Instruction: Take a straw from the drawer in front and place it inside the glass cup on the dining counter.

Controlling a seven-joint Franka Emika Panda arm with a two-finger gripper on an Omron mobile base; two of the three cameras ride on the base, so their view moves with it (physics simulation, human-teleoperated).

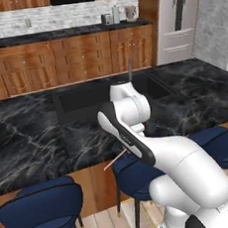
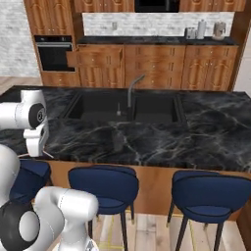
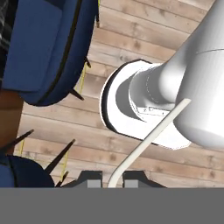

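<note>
In the hand view my gripper [image 3: 113, 180] is shut on the straw [image 3: 148, 139], a thin pale stick that runs up and to the right from between the fingertips [image 3: 92, 179]. It points down at the wood floor. From the left base the straw [image 1: 115, 161] pokes out to the left from behind my forearm, just below the edge of the dining counter [image 1: 34, 139]. The glass cup [image 2: 118, 140] stands faint and see-through on the dining counter [image 2: 206, 142] in front of the sink. The drawer [image 2: 95, 57] stands open in the far cabinet row.
Blue stools [image 2: 103, 184] [image 2: 211, 193] [image 1: 43, 208] line the near side of the counter, close under my hand. The dark sink [image 2: 127, 108] and its slim faucet [image 2: 131, 90] are sunk in the counter's middle. A black oven [image 2: 54, 54] sits at the far left.
</note>
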